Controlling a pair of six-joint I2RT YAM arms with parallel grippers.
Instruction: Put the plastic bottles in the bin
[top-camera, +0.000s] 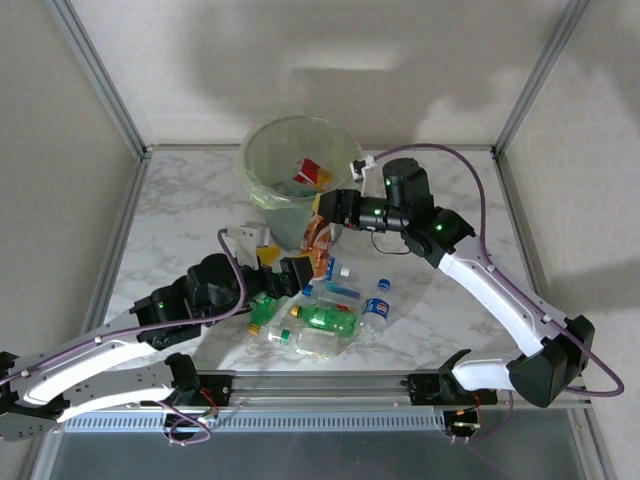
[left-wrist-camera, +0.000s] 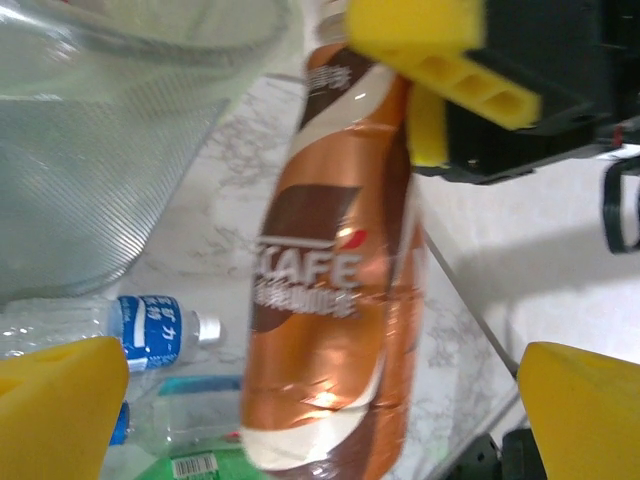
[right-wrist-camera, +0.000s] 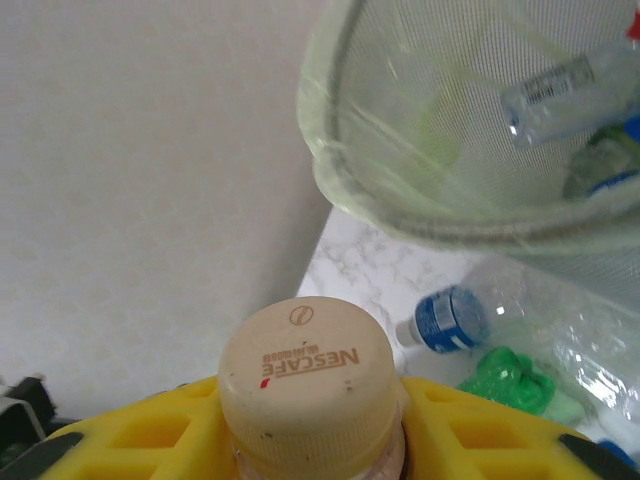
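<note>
I've got the brown coffee bottle (top-camera: 318, 243) clamped at its neck in the right claw (top-camera: 326, 214); on the right wrist camera its tan cap (right-wrist-camera: 305, 372) sticks up above the yellow pads (right-wrist-camera: 150, 440), which press in on both sides. The bottle hangs tilted, just beside the near wall of the bin (top-camera: 262, 190) and outside it. Its base hangs clear of the table.

The left claw (top-camera: 291, 272) is raised beside the same bottle with its jaws wide apart. On its own camera the 2 yellow fingers (left-wrist-camera: 55, 410) stand at the bottom corners, with the bottle between them and clear of both.

The bin stands at the far middle of the marble table (top-camera: 450, 300) and already holds a few bottles, among them a clear one (right-wrist-camera: 568, 88) and something with a red and orange label (top-camera: 312, 175).

The loose bottles (top-camera: 320, 320) lie in a heap on the table near the arm bases, between the 2 arms: a green one (top-camera: 327, 318), a clear one with a blue label (left-wrist-camera: 150, 330), and a blue-capped one (right-wrist-camera: 448, 320) next to a crushed green one (right-wrist-camera: 510, 385)
</note>
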